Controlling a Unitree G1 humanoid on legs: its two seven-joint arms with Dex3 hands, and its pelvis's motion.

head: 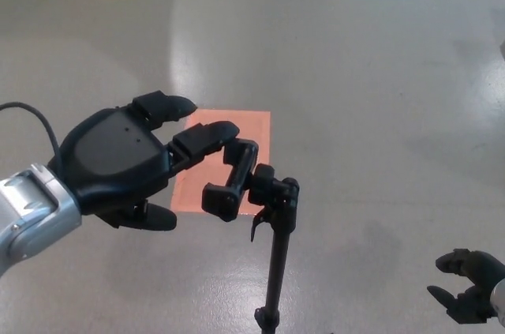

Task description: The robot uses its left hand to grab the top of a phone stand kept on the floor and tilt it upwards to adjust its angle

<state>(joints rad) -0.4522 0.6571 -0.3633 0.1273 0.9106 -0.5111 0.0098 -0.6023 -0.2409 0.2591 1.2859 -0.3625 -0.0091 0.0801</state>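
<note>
the left hand [122,162] is spread open, one fingertip touching the top of the phone stand [252,192], which stands over an orange floor patch [225,162]. the right hand [467,285] hangs empty, fingers apart.

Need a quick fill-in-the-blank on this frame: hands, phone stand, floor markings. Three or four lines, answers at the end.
1. The left hand reaches toward the phone stand's clamp with its fingers ____.
2. The floor marking directly behind the clamp is ____.
3. The clamp holds ____ phone.
4. The right hand sits at the picture's lower ____ corner.

Answers: apart; orange; no; right
</note>
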